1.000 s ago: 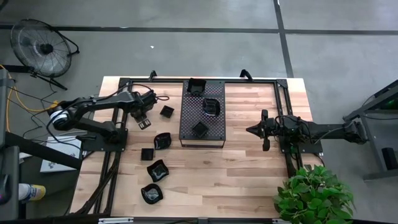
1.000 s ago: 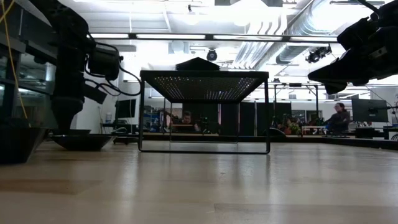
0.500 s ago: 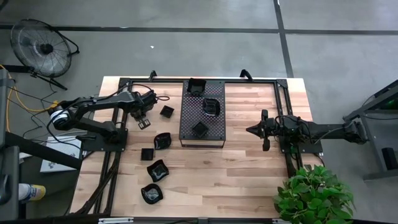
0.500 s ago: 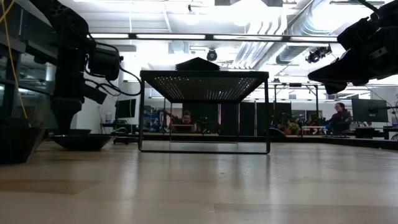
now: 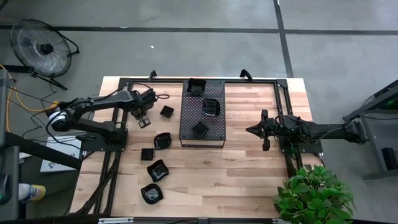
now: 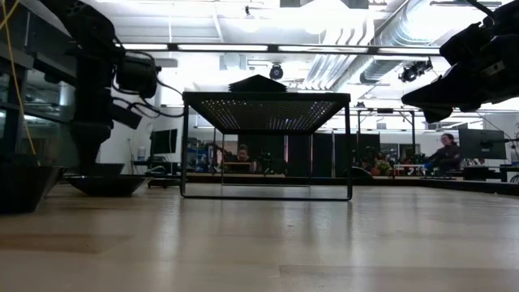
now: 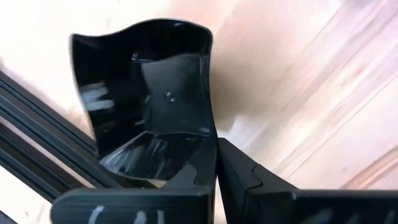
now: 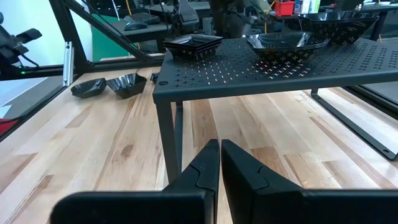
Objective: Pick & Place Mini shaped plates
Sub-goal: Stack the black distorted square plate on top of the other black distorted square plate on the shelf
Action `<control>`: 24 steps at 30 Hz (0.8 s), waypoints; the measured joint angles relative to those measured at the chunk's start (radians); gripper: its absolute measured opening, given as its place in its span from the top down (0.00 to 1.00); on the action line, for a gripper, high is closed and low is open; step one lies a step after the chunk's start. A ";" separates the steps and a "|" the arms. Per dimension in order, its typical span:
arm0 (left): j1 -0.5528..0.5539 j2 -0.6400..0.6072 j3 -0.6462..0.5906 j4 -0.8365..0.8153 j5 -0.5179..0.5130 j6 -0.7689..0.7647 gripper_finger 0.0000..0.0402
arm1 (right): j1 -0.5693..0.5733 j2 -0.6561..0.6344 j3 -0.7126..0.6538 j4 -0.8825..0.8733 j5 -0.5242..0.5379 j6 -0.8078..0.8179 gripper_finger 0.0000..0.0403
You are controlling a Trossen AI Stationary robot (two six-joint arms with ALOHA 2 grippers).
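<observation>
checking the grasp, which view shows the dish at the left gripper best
The left wrist view: the wavy-edged dish fills it, its rim pinched by the left gripper. High view shows a speck; low view only the arm; right wrist nothing.

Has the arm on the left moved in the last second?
Yes, slightly. In the low view the left gripper, shut on a small black dish, has shifted a little toward the raised black tray and risen a touch.

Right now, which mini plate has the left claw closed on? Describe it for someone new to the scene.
Start at the perforated black tray. Left of it, beside the table's black frame rail, the left claw pinches the rim of a wavy-edged plate; unlike its neighbours, it is the only one gripped.
</observation>
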 joint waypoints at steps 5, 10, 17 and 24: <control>0.000 0.000 0.063 -0.021 0.000 0.052 0.99 | 0.000 0.000 0.000 0.000 0.000 0.000 0.97; -0.030 0.000 0.128 -0.054 -0.024 0.121 0.99 | 0.000 0.000 0.000 0.000 0.000 0.000 0.97; -0.068 0.000 0.200 -0.074 -0.046 0.224 0.99 | 0.000 0.000 0.000 0.000 0.000 0.000 0.97; -0.067 0.000 0.278 -0.080 -0.032 0.378 0.99 | 0.000 0.000 0.000 0.000 0.000 0.000 0.97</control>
